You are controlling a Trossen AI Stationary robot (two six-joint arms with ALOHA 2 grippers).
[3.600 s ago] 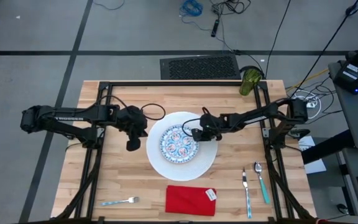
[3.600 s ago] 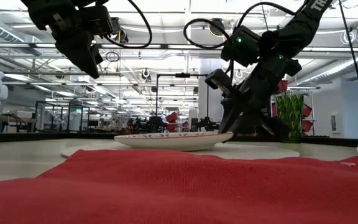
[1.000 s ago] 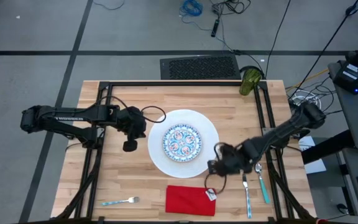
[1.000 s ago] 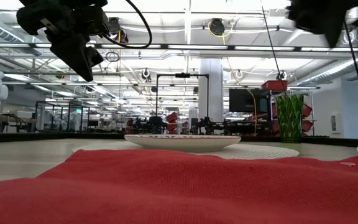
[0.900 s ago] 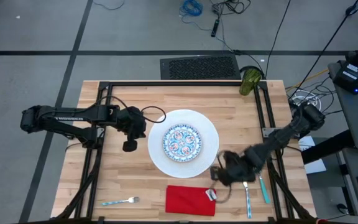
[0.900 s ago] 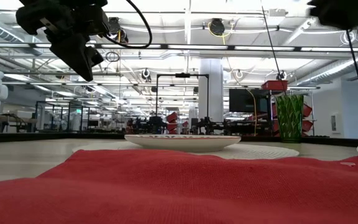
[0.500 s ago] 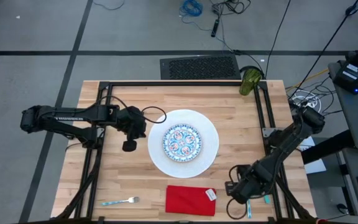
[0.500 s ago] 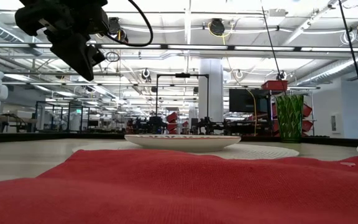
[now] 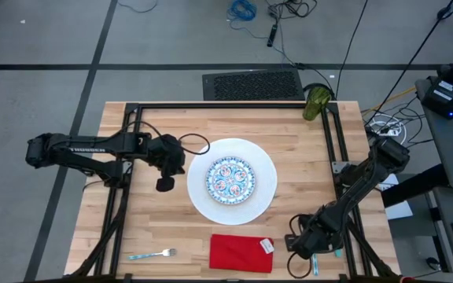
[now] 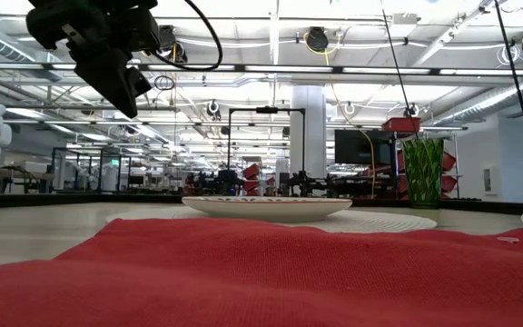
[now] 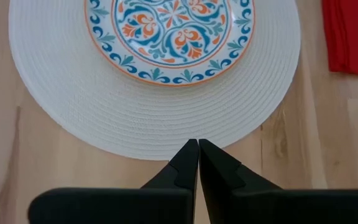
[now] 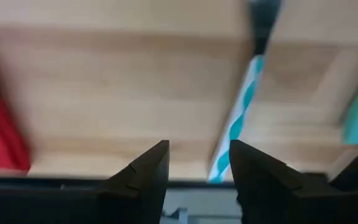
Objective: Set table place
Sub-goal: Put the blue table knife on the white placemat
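Right pincer (image 9: pixel 308 250) open, empty, covering most of knife, left pincer (image 9: pixel 163 185) closed

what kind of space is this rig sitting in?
Looks like a robotics lab or open industrial workspace: bare grey floor with loose cables around the table, exposed ceiling ducts and pipes, and rows of benches and equipment racks behind it.

Evenly and brightly lit from overhead; ceiling lamps (image 10: pixel 316 39) glaring in the low view. Soft, short shadows under the arms on the table (image 9: pixel 163 228). Red napkin (image 10: pixel 261 272) filling the low view's foreground, out of focus. Right wrist view heavily blurred, smearing the teal-striped handle (image 12: pixel 235 127). Left wrist view sharp, patterned plate (image 11: pixel 169 37) crisp.
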